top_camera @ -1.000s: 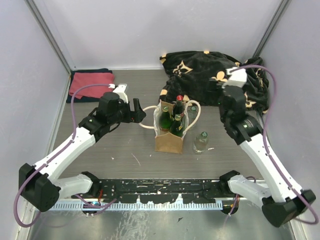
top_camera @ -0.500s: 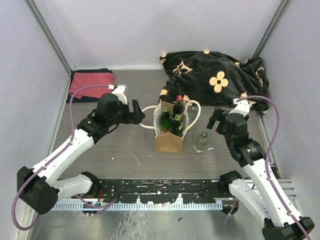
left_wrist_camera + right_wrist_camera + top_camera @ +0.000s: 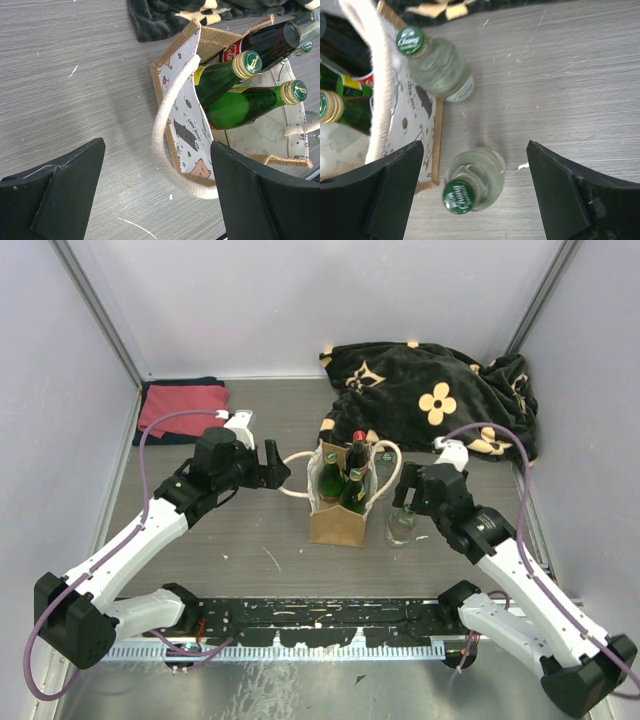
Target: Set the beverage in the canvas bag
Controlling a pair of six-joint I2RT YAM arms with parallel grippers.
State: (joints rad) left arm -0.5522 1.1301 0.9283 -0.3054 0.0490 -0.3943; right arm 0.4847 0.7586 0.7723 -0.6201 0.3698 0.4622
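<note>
The tan canvas bag stands upright mid-table with cream looped handles and a printed lining. Two green bottles and a dark red-capped bottle lean inside it. A clear bottle with a green cap stands on the table just right of the bag. My right gripper is open above it, a finger on each side of the bottle, touching nothing. A second clear bottle sits at the bag's right rim; inside or outside, I cannot tell. My left gripper is open and empty beside the left handle.
A black blanket with cream flowers is heaped at the back right. A folded red towel lies at the back left. Grey walls close in both sides. A black rail runs along the near edge.
My right arm has swung from the back right, over the blanket, forward and left to hover over the clear bottle. The left arm, bag and bottles have not moved.
</note>
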